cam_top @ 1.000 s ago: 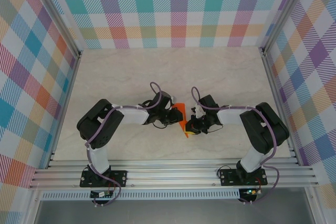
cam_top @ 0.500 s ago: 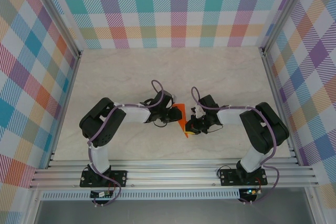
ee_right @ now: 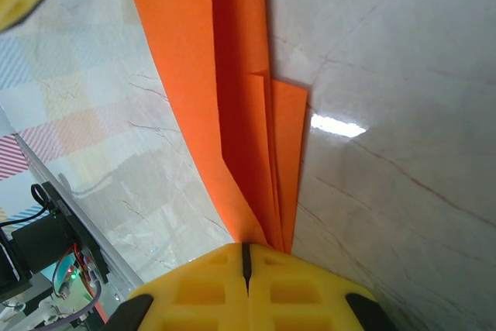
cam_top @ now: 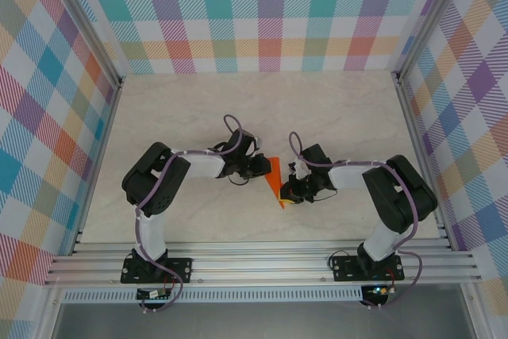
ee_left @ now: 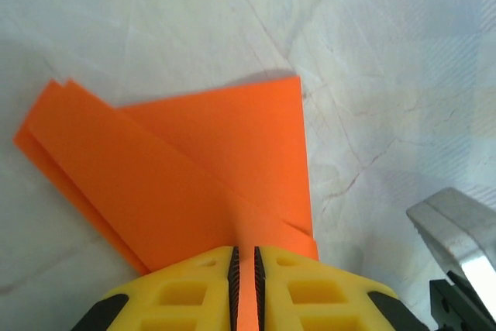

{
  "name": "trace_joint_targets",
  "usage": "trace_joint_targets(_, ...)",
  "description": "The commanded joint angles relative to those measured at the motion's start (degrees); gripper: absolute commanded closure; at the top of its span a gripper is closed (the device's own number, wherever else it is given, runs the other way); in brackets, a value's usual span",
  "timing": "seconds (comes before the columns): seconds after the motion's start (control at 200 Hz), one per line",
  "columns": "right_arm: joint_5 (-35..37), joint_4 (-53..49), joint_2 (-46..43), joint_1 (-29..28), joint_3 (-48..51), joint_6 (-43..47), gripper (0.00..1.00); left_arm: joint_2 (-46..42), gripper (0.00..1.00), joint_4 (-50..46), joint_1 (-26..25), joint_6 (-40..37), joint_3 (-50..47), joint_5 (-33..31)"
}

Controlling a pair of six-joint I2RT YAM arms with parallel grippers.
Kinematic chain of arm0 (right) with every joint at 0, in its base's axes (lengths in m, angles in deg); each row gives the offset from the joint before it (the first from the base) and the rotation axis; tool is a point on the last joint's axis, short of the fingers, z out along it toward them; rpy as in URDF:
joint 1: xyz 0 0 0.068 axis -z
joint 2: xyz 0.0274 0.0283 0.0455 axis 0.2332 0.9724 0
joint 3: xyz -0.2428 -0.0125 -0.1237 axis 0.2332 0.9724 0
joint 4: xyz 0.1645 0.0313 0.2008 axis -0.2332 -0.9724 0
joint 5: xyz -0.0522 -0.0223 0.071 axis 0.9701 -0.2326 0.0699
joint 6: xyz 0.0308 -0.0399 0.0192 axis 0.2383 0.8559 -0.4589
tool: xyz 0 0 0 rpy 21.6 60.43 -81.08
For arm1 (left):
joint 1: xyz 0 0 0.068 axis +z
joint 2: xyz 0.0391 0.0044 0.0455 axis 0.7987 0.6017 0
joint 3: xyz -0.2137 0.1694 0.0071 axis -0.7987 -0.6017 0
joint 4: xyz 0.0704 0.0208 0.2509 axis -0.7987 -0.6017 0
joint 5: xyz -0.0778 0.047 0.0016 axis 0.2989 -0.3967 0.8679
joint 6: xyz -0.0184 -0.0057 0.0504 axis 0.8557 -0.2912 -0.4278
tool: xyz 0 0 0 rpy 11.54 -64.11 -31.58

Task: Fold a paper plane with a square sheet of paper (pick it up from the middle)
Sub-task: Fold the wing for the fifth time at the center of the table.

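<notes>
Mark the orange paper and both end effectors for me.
orange paper (ee_left: 186, 168), left wrist view, middle of the folded sheet.
left end effector (ee_left: 244, 257), left wrist view, between the yellow fingertips at the paper.
right end effector (ee_right: 246, 252), right wrist view, at the seam of the closed yellow fingertips.

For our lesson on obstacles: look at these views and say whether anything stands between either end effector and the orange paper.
Nothing visible does. The left end effector is already part open at the orange paper, with a strip of it running between the yellow fingers. The right end effector is clamped on its folded layers.
</notes>
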Motion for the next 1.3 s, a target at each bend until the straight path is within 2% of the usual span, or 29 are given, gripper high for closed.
trace_joint_targets(0.0,6.15,-6.64,2.76,-0.68,3.44,1.81,0.96,2.11,0.84,-0.60,2.79,-1.82,2.03,-2.13)
trace_joint_targets(0.515,5.95,-6.01,2.83,-0.73,3.20,1.56,0.96,2.99,0.82,-0.32,8.13,-4.81,2.99,-0.47)
trace_joint_targets(0.615,5.83,-5.86,3.07,-0.72,2.52,1.54,0.96,0.17,0.80,-0.58,8.54,-4.22,3.24,2.99)
trace_joint_targets(0.665,5.77,-6.07,3.09,-0.72,2.08,1.57,0.96,-2.44,0.79,-0.58,8.02,-3.87,3.02,4.17)
trace_joint_targets(0.8,5.63,-6.15,3.61,-0.67,1.06,1.54,0.96,-9.09,0.77,-3.56,6.56,-3.70,2.15,2.08)
trace_joint_targets(0.95,5.36,-6.09,3.96,-0.67,0.57,1.55,0.95,-12.81,0.76,-3.06,3.94,-2.52,-0.75,1.85)
trace_joint_targets(1.145,5.21,-5.91,3.19,-0.69,0.40,1.29,0.95,-9.41,0.79,-0.31,-1.03,-0.65,-2.47,2.57)
trace_joint_targets(1.295,4.67,-6.09,1.68,-0.71,0.28,1.19,0.95,-4.24,0.83,1.44,-2.37,1.65,-2.21,1.64)
